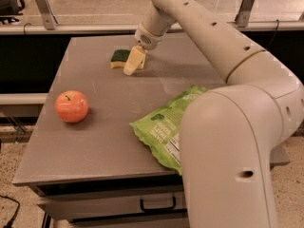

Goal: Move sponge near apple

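The sponge (pixel 119 57), dark green on top with a yellow body, lies at the far middle of the grey table (pixel 95 141). My gripper (pixel 134 61) hangs from the cream arm and is down at the sponge's right end, overlapping it and hiding that end. The red-orange apple (pixel 71 106) sits near the table's left edge, well to the front-left of the sponge and apart from the gripper.
A large green snack bag (pixel 164 127) lies at the front right, partly hidden behind my arm's big cream housing (pixel 228 160). A metal rail and posts (pixel 43 6) run behind the table. A drawer with a handle (pixel 156 205) sits below the front edge.
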